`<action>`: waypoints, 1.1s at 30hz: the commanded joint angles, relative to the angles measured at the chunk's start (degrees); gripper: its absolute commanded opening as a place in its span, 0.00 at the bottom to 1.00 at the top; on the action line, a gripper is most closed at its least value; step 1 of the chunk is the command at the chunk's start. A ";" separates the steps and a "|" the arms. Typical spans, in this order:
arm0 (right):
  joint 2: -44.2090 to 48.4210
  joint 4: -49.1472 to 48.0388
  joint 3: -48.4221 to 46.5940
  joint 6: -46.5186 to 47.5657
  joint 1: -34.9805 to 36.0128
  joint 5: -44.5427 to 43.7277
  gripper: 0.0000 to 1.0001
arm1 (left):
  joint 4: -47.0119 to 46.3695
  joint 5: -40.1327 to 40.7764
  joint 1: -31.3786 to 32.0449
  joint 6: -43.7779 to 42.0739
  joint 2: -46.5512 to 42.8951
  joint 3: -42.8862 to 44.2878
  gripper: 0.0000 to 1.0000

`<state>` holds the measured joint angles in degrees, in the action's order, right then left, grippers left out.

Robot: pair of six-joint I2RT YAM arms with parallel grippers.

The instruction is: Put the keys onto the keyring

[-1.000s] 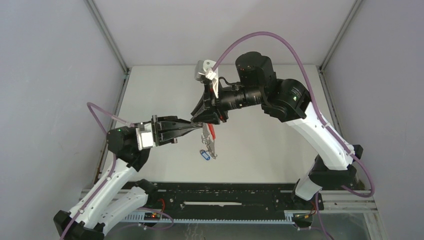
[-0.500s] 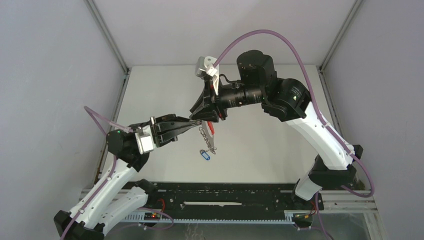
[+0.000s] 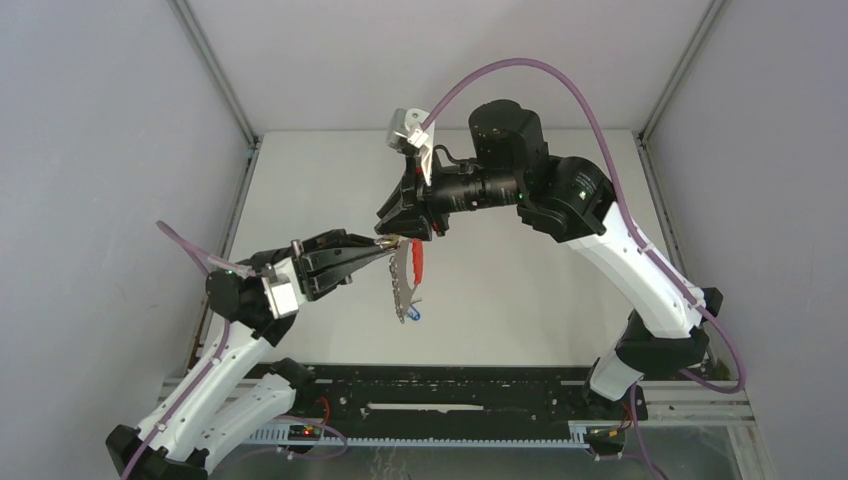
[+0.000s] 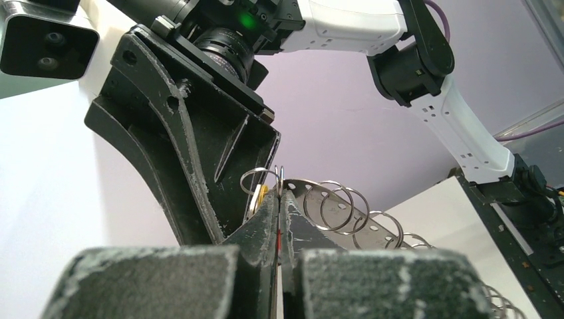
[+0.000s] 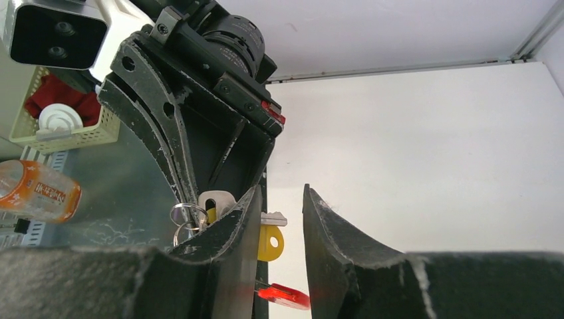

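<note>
The white bench [image 3: 520,290] lies under both arms, which meet above its middle. The left hand [image 3: 383,243] is closed tight, its fingers [image 4: 266,229] pinching the top edge of the keyring [image 3: 404,283]. The keyring hangs down from that pinch, clear of the bench, with its red band [image 3: 417,262] on the right side. The right hand [image 3: 392,232] sits just beside the left one with its jaws parted and gripping nothing. The yellow key [image 5: 271,243] sits in the gap, close to one finger. The blue key [image 3: 414,314] shows at the keyring's lower end; I cannot tell whether it hangs there or lies on the bench.
</note>
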<state>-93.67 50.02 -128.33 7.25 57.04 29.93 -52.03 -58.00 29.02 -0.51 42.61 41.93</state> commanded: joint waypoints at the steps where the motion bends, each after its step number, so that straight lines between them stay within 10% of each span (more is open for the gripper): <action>1: 0.72 -3.10 -0.69 -1.14 -0.35 -1.10 0.38 | -2.29 1.66 0.34 -0.32 -0.68 -1.59 0.00; 19: 8.58 -5.70 1.44 4.50 -3.07 -6.26 0.56 | -0.52 6.98 0.34 6.75 -1.22 -1.76 0.00; 27: 22.87 -8.73 20.57 19.99 -3.42 6.72 0.51 | 2.69 8.17 0.16 10.61 -1.32 0.78 0.00; 33: 19.78 -6.64 17.55 22.43 -3.04 8.31 0.44 | 4.25 7.84 0.16 11.37 -1.13 1.57 0.00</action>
<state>-70.32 43.92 -108.49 25.54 53.78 35.77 -48.10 -52.03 29.02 8.95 41.89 40.18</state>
